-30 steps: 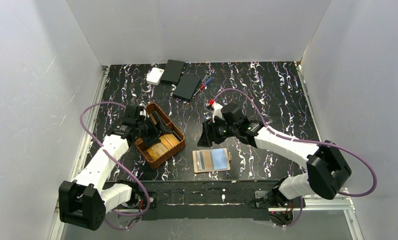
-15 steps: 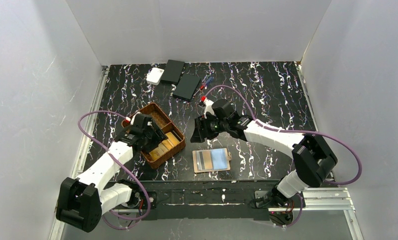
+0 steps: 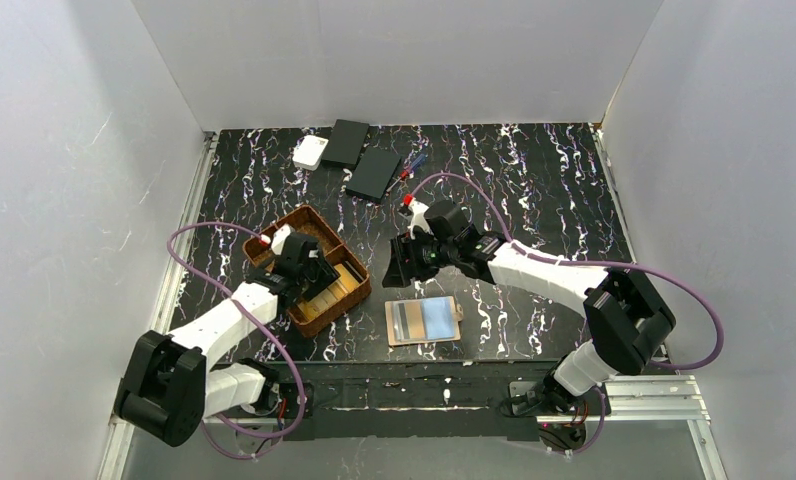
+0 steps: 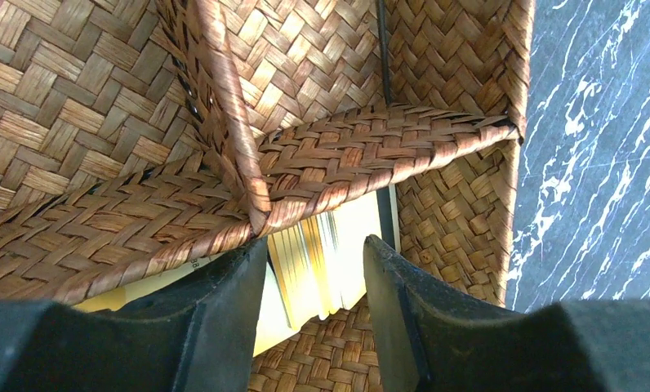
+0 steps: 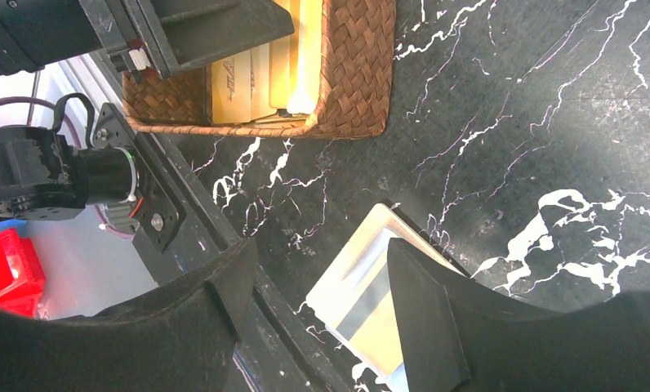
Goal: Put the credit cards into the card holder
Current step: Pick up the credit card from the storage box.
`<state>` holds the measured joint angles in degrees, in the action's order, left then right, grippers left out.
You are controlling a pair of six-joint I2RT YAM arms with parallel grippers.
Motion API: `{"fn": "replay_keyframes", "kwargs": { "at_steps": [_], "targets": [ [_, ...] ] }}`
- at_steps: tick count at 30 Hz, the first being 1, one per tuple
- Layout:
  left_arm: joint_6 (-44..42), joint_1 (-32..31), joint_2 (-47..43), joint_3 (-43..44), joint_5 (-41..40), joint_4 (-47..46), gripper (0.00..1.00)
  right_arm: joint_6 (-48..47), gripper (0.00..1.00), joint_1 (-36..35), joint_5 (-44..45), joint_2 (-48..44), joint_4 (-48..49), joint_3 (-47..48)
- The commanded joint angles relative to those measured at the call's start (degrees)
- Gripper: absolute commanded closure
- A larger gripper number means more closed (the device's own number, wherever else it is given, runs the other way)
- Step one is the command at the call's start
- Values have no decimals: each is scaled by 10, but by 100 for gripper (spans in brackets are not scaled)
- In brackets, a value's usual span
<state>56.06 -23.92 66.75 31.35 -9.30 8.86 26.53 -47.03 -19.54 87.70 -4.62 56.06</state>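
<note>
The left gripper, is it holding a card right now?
No: the left gripper has its fingers spread with nothing pinched, and the gold credit cards lie in the woven tray beneath.

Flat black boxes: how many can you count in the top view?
2. One black box lies at the far edge, beside the white box; the other black box lies just nearer, to its right. None looks hidden.

tray divider (image 4: 371, 140) does not block reach to credit cards (image 4: 326, 253)
</note>
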Motion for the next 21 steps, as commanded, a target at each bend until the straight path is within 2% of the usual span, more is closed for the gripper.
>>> {"fn": "replay_keyframes", "kwargs": {
  "at_steps": [1,7,12,17,21],
  "targets": [
    [11,-10,-17,-12,-57,8,52,-3,32,-3,5,-27,6,-4],
    [16,-22,-43,-21,-100,36,44,-1,32,-3,1,-24,6,-7],
    [16,-23,-16,-28,-74,-7,54,2,32,-3,0,-25,9,-10],
    [13,-23,24,-16,-61,-27,57,2,32,-3,3,-31,6,-13],
    [3,-25,44,-14,-46,-67,63,2,32,-3,3,-33,5,-15]
  ]
}}
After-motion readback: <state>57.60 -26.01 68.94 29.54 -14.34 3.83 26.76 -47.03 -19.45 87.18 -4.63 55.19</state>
